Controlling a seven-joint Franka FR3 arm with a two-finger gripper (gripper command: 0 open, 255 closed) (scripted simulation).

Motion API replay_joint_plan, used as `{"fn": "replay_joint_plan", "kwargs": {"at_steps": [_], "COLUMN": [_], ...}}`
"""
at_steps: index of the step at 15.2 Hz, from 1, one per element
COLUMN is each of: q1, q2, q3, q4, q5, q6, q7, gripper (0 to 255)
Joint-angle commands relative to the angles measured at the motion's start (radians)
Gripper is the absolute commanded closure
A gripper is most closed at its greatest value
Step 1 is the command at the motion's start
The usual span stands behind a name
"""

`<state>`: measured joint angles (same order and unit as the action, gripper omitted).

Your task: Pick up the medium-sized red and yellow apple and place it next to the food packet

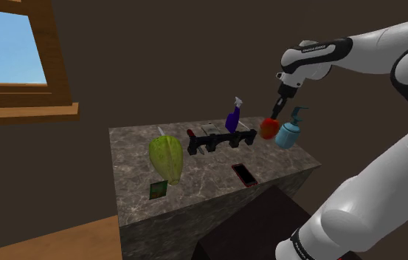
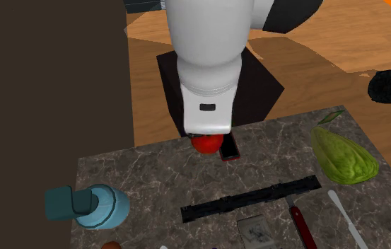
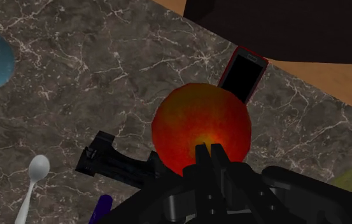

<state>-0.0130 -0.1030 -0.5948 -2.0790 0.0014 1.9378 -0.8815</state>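
**Transport phase.** End effector point(image 3: 209, 153) clenched on the round red-and-yellow apple point(image 3: 193, 124), which hangs clear above the dark marbled counter point(image 1: 132, 151).
Advisable: carry it high over the black slotted rack point(image 1: 220, 139), skirt the ribbed green vegetable point(image 1: 167, 159), and lower it just beside the small dark-green food packet point(image 1: 158, 190).

Glossy white rounded arm point(image 1: 372, 170) with dark joint bands, small lettering, and an all-black hand point(image 3: 209, 151).

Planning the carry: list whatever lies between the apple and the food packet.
The phone lies flat roughly between the apple and the packet; the cabbage lies close beside the packet.
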Motion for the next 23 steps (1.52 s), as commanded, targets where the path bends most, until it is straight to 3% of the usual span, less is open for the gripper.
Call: {"fn": "replay_joint_plan", "kwargs": {"at_steps": [1, 12, 23], "q1": [0.02, 0.132, 0.253], "q2": [-0.027, -0.098, -0.036], "q3": [0.029, 0.202, 0.357], "q4": [-0.027, -0.113, -0.063], "q5": [-0.01, -0.004, 0.05], "q6": [0.006, 0.035, 0.056], "q7": [0.057, 0.342, 0.589], "gripper": [255, 255, 255]}}
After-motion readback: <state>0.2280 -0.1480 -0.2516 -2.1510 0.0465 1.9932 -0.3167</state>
